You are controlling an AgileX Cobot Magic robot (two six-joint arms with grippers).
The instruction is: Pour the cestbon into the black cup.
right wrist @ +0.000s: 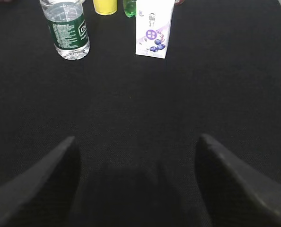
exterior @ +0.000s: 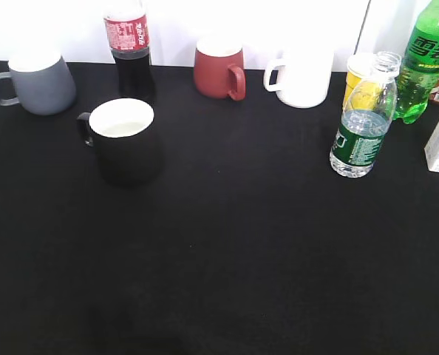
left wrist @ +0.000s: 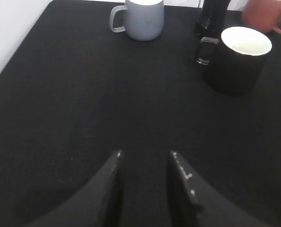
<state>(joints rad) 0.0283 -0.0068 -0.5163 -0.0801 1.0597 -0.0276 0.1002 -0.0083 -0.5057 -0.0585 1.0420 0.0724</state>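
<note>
The right tool [right wrist: 136, 184] is spread wide and holds nothing. The left tool [left wrist: 145, 182] has only a small gap and holds nothing too. The cestbon [right wrist: 65, 28] stands up on the surface [exterior: 227, 251], ahead and to the left of the right tool, just beside the milk box [right wrist: 154, 28]. The black cup [exterior: 123, 140] is well apart from the cestbon. I think the right tool should grab the bottle around its middle and keep it straight, since it has no cap

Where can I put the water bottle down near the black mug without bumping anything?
Bare cloth lies in front of the black cup and between it and the cestbon. Behind, the cola bottle and grey mug crowd it.
</note>
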